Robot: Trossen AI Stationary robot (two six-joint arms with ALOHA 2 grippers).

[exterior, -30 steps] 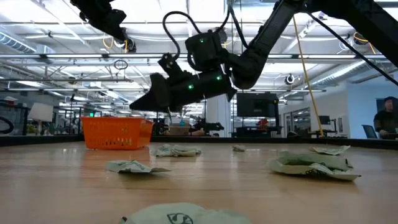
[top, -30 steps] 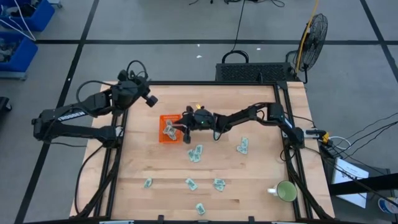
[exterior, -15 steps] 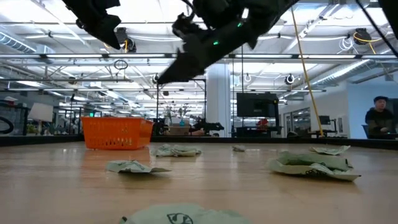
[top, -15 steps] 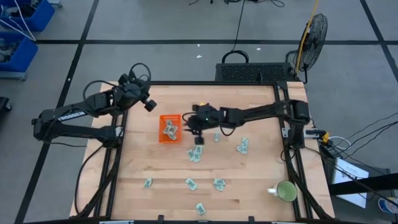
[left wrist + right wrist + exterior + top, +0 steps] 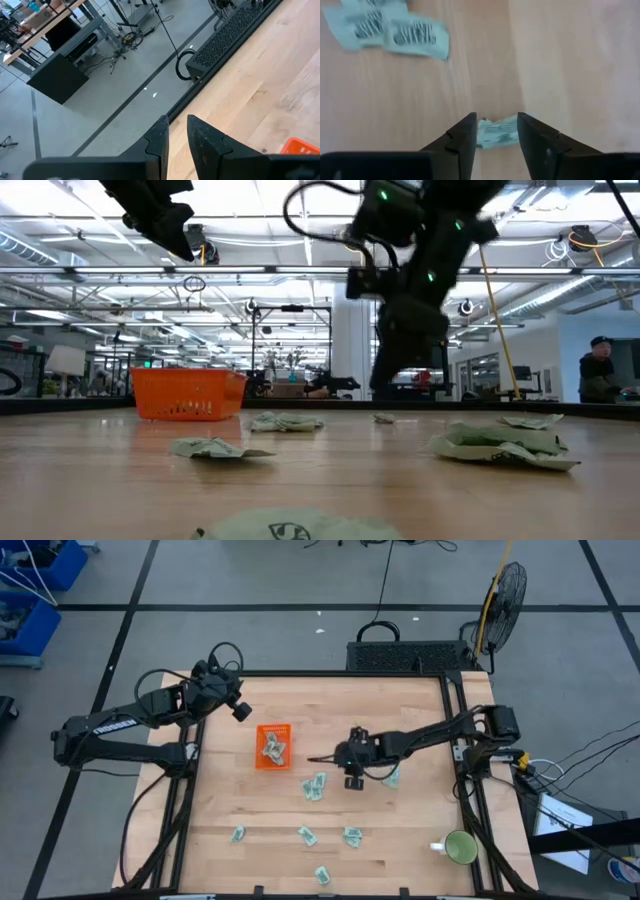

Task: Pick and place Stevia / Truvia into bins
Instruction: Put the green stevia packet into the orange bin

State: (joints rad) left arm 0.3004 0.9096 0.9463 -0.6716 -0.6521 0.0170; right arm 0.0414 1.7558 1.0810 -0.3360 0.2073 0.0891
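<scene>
clear: bare table (image 5: 240, 790) beside orange bin (image 5: 273, 746) | obstacle: right arm (image 5: 420, 738)

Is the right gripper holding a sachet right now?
No: in the right wrist view the right gripper has open, empty fingers, with a sachet lying on the wooden table beyond them.

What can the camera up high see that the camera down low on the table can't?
Only the high view shows the green mug, the sachets inside the orange bin, and the floor fan. Only the low view shows the room behind the table, with a person at the far right. Both show the bin, loose sachets on the table, and the right gripper raised above it, empty.
</scene>
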